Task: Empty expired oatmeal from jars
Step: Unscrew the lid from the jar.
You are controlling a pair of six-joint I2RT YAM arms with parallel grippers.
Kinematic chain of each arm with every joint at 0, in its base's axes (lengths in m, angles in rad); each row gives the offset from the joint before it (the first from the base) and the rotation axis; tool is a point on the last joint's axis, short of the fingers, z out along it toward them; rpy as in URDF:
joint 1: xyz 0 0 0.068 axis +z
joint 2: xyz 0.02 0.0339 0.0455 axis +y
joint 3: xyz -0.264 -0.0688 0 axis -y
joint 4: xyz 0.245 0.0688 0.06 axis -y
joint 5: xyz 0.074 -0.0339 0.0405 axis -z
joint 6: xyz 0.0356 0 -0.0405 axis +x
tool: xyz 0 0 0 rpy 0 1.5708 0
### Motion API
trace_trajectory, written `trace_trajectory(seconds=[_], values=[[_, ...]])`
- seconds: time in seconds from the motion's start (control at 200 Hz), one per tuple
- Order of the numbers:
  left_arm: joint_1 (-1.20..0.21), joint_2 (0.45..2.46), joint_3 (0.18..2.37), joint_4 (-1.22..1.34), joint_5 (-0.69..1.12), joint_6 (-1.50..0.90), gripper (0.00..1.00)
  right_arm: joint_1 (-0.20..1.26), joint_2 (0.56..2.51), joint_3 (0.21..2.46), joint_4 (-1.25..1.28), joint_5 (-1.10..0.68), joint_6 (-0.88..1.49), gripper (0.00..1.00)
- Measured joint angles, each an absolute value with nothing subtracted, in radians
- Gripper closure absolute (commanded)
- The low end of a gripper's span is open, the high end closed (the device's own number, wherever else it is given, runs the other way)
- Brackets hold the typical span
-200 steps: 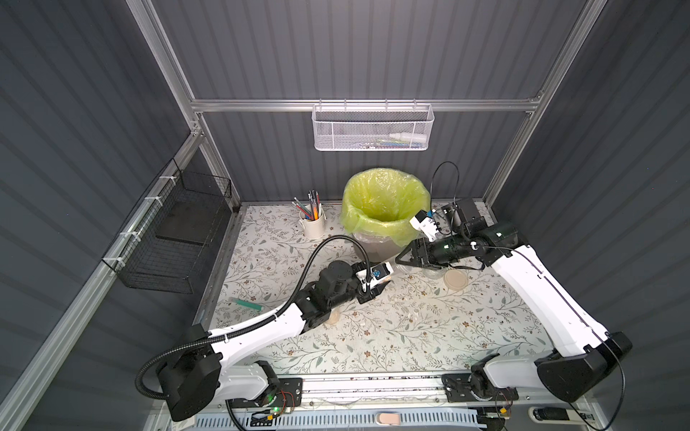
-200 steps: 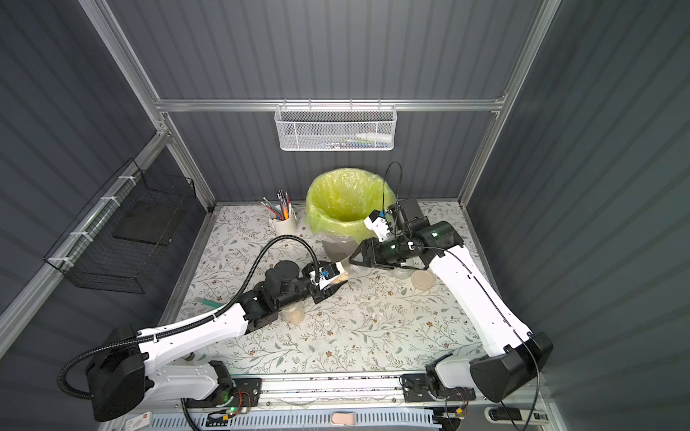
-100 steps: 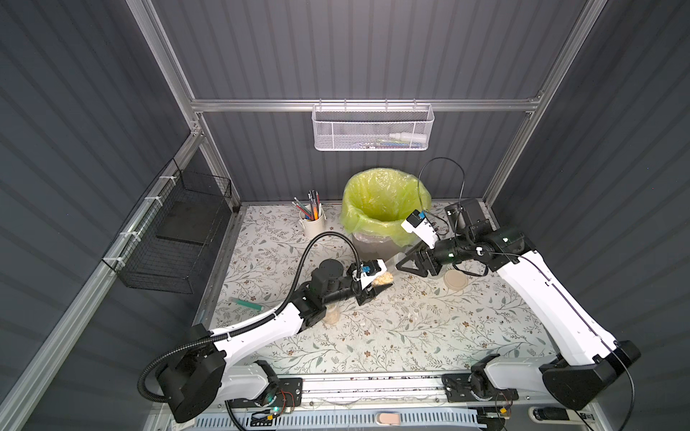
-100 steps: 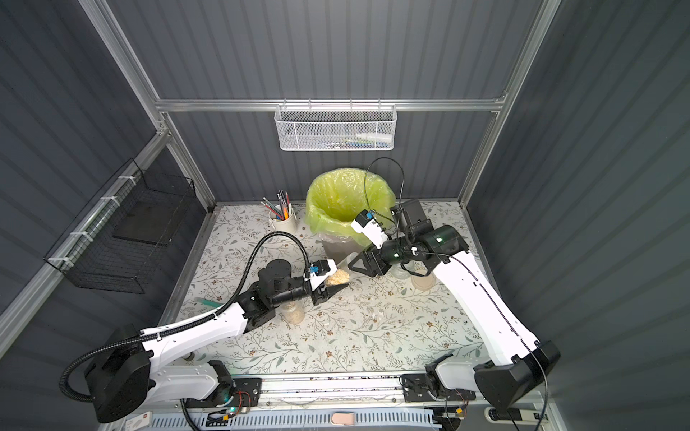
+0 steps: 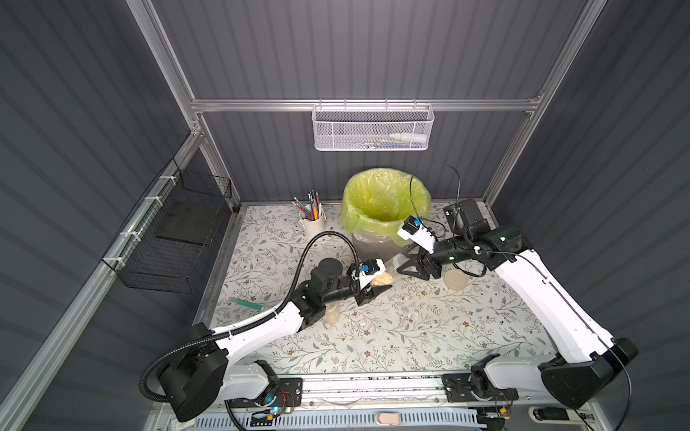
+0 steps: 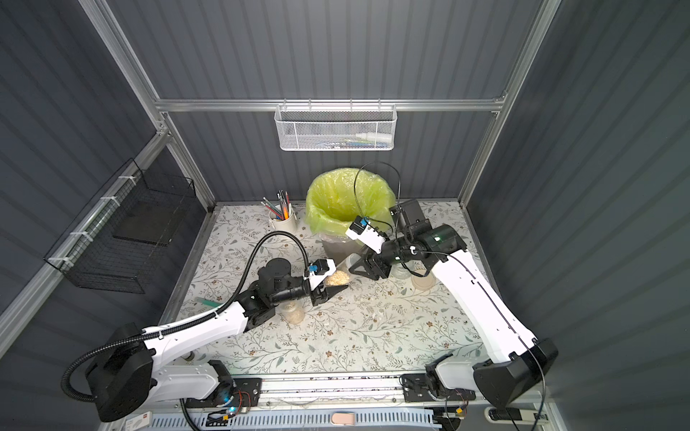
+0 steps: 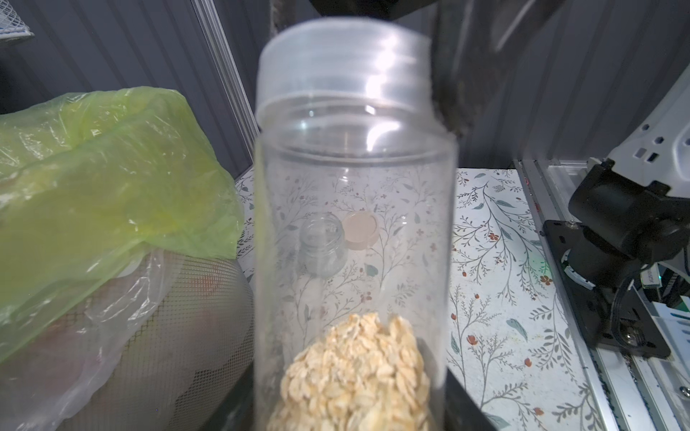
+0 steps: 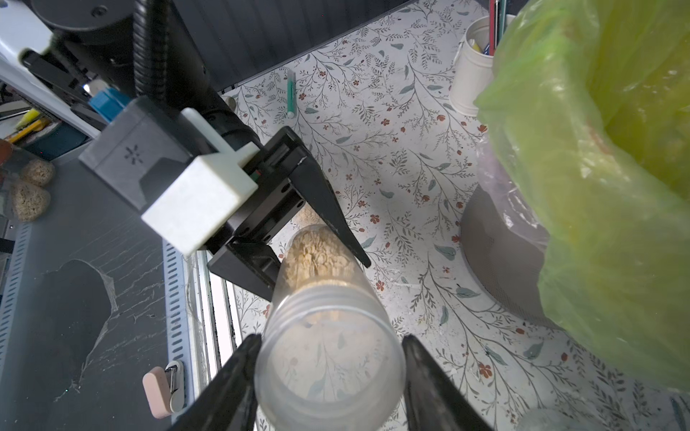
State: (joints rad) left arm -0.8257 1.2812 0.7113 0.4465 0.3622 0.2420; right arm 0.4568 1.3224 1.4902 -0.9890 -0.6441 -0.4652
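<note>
Clamping jar (image 7: 354,224) base, left jaws tight; right jaws straddle cap (image 8: 328,362), grip unclear. Cap off here could spill oatmeal (image 7: 354,377) short of 12-o'clock bin (image 5: 351,216).

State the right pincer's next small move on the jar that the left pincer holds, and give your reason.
Probably close the right pincer on the translucent cap and twist it off. The left pincer grips the jar tilted, with oatmeal inside and the cap on. The right pincer straddles the cap, though a firm grip cannot be confirmed.
</note>
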Motion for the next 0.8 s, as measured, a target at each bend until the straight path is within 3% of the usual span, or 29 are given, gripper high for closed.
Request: trace_trajectory(seconds=[0.5, 0.795], values=[[-0.816, 1.28, 0.711, 0.47, 0.333, 0.231, 0.96, 0.4, 1.249, 1.368, -0.919, -0.607, -0.462, 0.13], [-0.819, 1.261, 0.741, 0.424, 0.218, 0.282, 0.94, 0.341, 1.05, 1.28, -0.862, -0.608, -0.205, 0.04]])
